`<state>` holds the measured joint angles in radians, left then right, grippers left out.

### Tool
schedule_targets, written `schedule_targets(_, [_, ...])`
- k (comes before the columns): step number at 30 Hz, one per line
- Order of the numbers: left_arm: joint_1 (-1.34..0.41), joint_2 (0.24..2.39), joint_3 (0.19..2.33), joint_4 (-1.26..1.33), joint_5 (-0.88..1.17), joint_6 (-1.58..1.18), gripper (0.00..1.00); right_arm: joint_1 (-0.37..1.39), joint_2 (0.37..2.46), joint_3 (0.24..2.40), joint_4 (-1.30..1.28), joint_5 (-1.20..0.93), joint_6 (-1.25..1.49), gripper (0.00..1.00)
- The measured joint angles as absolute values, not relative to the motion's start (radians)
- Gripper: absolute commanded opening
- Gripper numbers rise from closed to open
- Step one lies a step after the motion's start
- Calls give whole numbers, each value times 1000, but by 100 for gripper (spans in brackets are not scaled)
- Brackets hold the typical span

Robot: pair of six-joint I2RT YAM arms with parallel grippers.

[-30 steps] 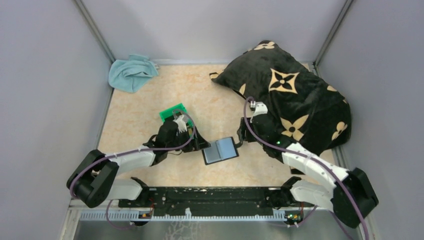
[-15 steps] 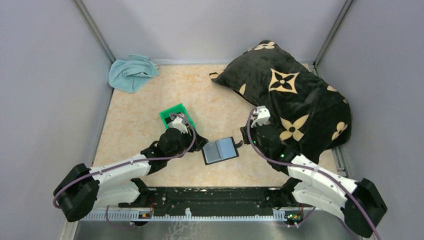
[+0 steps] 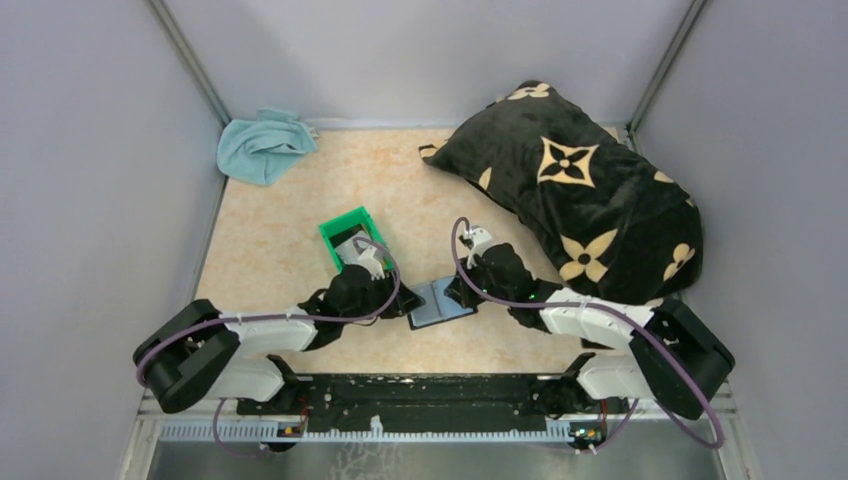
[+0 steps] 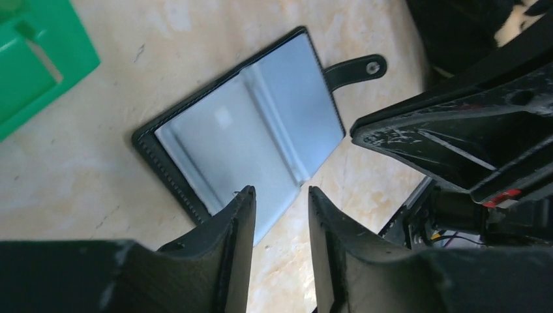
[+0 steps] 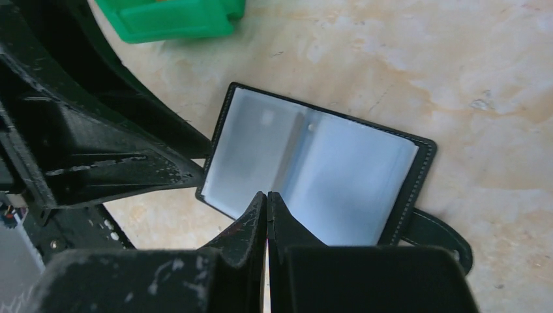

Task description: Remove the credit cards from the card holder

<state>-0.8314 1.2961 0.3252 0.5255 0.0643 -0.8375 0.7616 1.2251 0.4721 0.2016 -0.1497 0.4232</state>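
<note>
Card holder (image 3: 440, 301) lies open, mid frame, long side left-right. L pincer (image 4: 280, 191) a bit spread at its left edge; R pincer (image 5: 267, 194) pressed together, empty, over its fold.

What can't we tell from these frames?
Cards in the card holder: sheen on its pockets hides any, both wrist views.
Green bin contents: left arm covers part of it in the top view; wrist views crop it.
Whether the shut right hand grips the holder: its own fingers hide contact, right wrist view.
</note>
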Motion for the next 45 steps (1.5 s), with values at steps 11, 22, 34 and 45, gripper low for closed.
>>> schedule_targets(11, [-831,1263,304,501,33,-845,33,798,1380,495,276,-186,463,0])
schedule_targets(22, [-831,1264,304,472,4,-854,31,798,1427,500,308,-174,473,0])
schedule_targets(34, [-831,1316,304,462,-7,-876,0,798,1436,499,308,-150,473,0])
schedule_targets(45, [-831,1351,304,463,2,-879,0,799,1456,498,319,-150,481,0])
